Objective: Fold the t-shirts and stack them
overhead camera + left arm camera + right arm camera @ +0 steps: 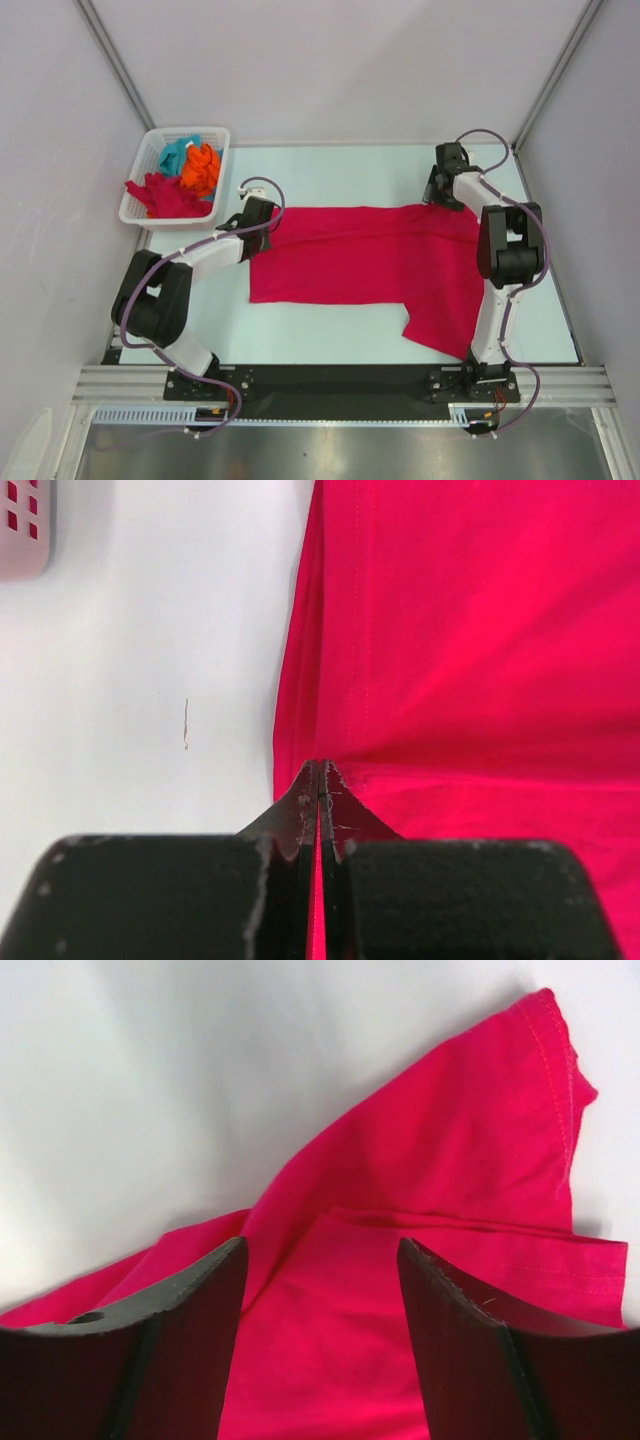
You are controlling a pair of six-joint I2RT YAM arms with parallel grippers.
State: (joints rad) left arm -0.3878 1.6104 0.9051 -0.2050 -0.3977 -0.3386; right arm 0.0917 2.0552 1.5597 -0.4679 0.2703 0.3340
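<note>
Trouble looks likeliest at the sleeve (pixel 470 1130). The crimson t-shirt (pixel 360 262) lies spread on the counter (pixel 330 342) between the arms, its left edge pinched in the left fingers (pixel 306 802), which are pressed together on the cloth. The right fingers (pixel 200 1300) stand spread astride the rumpled far-right sleeve. If they bite only the raised fold, or the thin left pinch slips under a pull, the fold would come out crooked. Other t-shirts (pixel 190 170) wait in the basket (pixel 160 221).
</note>
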